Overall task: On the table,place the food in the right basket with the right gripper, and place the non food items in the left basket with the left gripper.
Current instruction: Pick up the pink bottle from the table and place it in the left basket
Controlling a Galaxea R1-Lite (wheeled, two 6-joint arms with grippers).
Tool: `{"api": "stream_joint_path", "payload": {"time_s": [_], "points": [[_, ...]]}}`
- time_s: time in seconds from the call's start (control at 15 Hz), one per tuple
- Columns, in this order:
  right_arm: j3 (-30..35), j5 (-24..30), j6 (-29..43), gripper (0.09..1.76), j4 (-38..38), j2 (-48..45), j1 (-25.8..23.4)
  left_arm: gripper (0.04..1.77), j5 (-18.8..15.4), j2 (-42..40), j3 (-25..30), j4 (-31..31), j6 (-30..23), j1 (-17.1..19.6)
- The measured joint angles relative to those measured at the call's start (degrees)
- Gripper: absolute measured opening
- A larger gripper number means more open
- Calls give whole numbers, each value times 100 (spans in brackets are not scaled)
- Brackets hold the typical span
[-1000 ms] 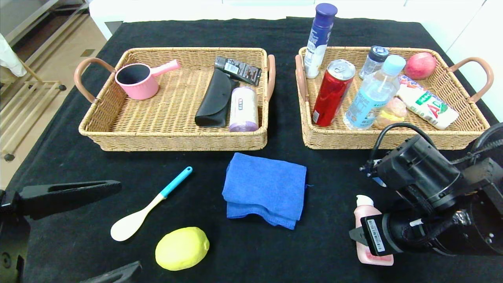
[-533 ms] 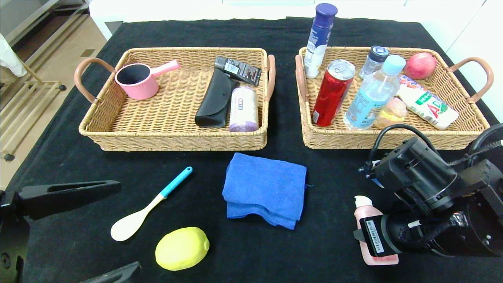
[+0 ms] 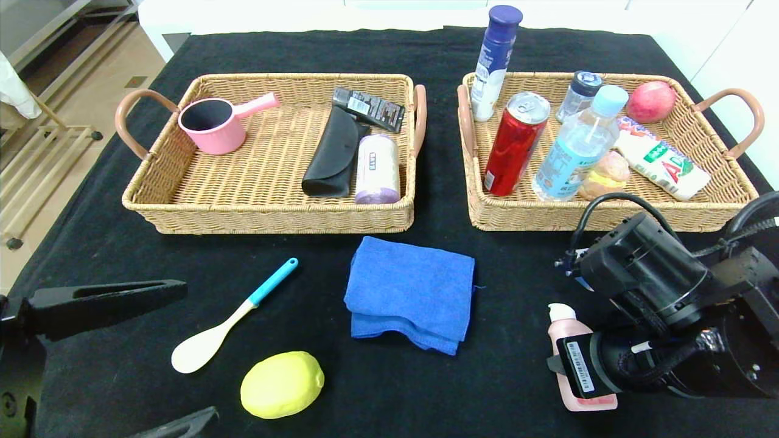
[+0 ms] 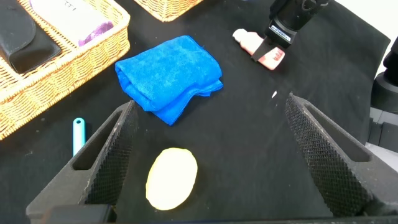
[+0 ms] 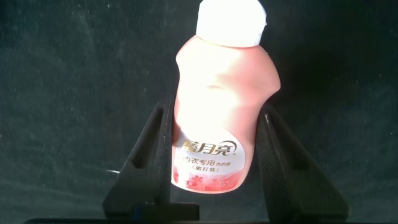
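The small pink bottle (image 3: 563, 328) with its white cap lies on the black-clothed table (image 3: 517, 286) at the front right. My right gripper (image 3: 569, 356) is shut on it, a finger on each side (image 5: 217, 106). The red can (image 3: 516, 143) and the water bottle (image 3: 578, 146) stand in the right basket (image 3: 608, 219). The lemon (image 3: 282, 384), the teal-handled spoon (image 3: 231, 316) and the blue cloth (image 3: 411, 292) lie in front of the left basket (image 3: 274, 220). My left gripper (image 3: 199, 351) is open at the front left, over the lemon (image 4: 171, 178).
The left basket holds a pink saucepan (image 3: 213, 125), a black case (image 3: 333, 152) and a pale roll (image 3: 377, 167). The right basket also holds a red apple (image 3: 650, 101), a white packet (image 3: 663, 161) and a tall blue-capped bottle (image 3: 496, 61).
My right gripper has shifted slightly and the pink bottle's base has swung a little to the right. The left arm has not moved.
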Motion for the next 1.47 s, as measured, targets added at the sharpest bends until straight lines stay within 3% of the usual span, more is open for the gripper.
{"api": "stream_joint_path", "payload": {"time_s": [0.4,0.73,1.27,1.47], "points": [[-133,-61,-28,85,194,-450,284,172,0,-17,-9,28,-1,0],[-656,-85,-343,85,212,-631,719,172,-2,-17,-9,34,0,-2],[-2759,-100,-912,85,129,380,1113,172,0,-44,-11,-16,0,9],[-3296,-96,-1235,85,-479,872,1147,172,0,-72,-9,-11,13,9]]}}
